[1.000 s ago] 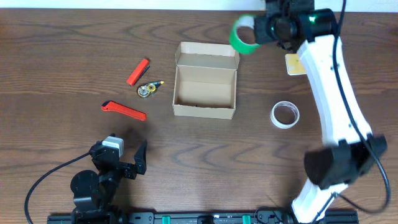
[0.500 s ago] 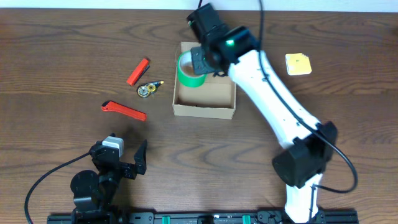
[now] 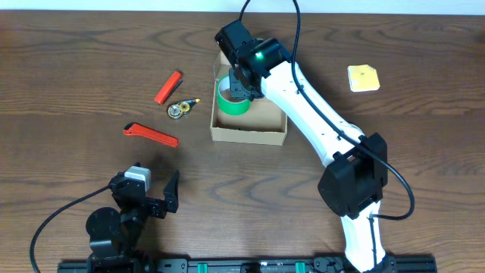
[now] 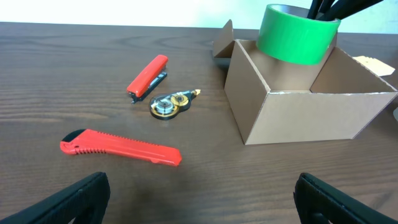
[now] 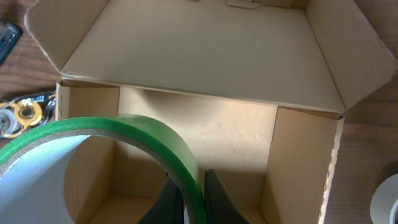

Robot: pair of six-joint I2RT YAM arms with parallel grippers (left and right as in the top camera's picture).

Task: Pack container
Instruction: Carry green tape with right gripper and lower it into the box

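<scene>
The tan cardboard container (image 3: 250, 130) stands open in the middle of the table, flap lid folded back; it also shows in the left wrist view (image 4: 311, 118) and the right wrist view (image 5: 205, 68). My right gripper (image 3: 241, 89) is shut on a green tape roll (image 3: 230, 104), pinching its wall (image 5: 186, 168), and holds it over the box's left half, just above the rim (image 4: 297, 34). My left gripper (image 3: 148, 199) is open and empty near the table's front left edge.
Left of the box lie a red stapler, a small correction-tape dispenser (image 3: 180, 109) and a red box cutter (image 3: 151, 134). A yellow pad (image 3: 363, 77) lies at the back right. A white roll edge (image 5: 387, 202) shows at the right of the box.
My right arm swung left from the back right with the green tape roll, reached over the box and lowered the roll toward it. The left arm has not moved.
</scene>
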